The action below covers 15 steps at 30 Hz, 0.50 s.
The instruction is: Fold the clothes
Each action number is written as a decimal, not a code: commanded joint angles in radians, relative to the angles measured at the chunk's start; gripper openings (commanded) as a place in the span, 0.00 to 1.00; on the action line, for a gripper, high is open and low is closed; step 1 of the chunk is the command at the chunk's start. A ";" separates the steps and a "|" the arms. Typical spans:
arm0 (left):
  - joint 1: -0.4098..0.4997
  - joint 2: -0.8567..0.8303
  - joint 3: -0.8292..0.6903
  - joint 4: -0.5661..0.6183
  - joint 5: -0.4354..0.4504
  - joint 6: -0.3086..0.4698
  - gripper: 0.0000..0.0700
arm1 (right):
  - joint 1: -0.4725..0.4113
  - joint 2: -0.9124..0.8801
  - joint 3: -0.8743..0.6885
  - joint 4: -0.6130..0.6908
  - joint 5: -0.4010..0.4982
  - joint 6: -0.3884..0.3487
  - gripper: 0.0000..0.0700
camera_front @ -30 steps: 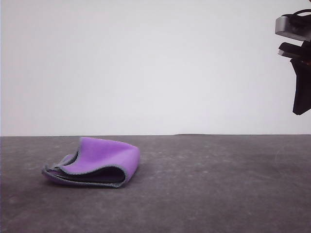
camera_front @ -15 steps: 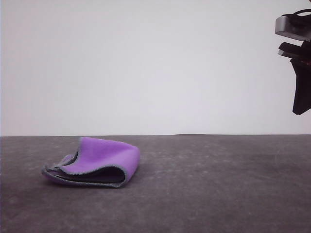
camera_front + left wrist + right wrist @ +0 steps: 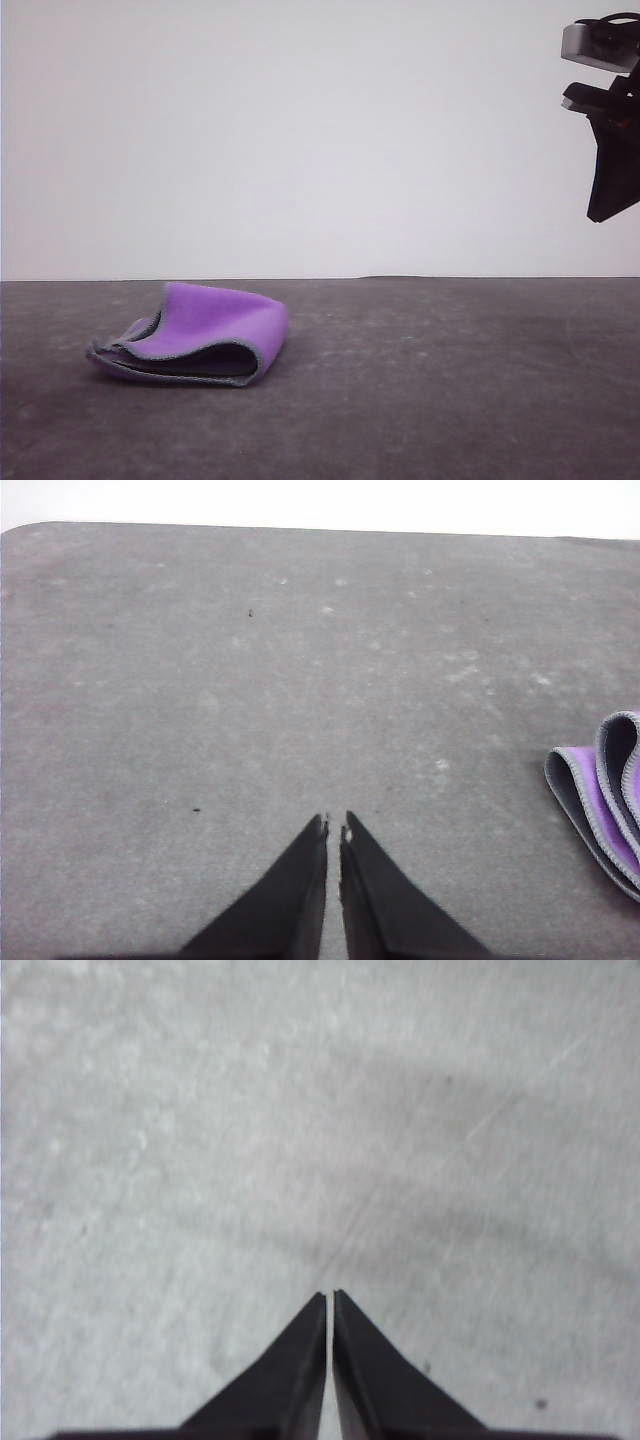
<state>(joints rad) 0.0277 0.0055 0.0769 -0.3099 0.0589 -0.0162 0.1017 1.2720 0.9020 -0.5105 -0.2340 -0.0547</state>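
since the cloth (image 3: 190,345) is soft, light n floppy, prob best pinched at a stitched corner; left gripper (image 3: 333,830) n right gripper (image 3: 329,1300) both closed, empty.

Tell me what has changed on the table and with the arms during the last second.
The right end effector, high at the right edge of the front view, rose a little and shifted slightly left. It is shut and holds nothing. Nothing was taken hold of or let go. The purple cloth stayed folded over in the same place on the table.
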 commanded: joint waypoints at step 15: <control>-0.002 -0.001 -0.019 -0.009 0.001 -0.003 0.02 | -0.017 -0.064 -0.007 0.076 0.044 -0.056 0.01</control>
<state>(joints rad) 0.0277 0.0055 0.0769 -0.3099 0.0589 -0.0162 0.0900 1.2343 0.8917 -0.4484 -0.2008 -0.0854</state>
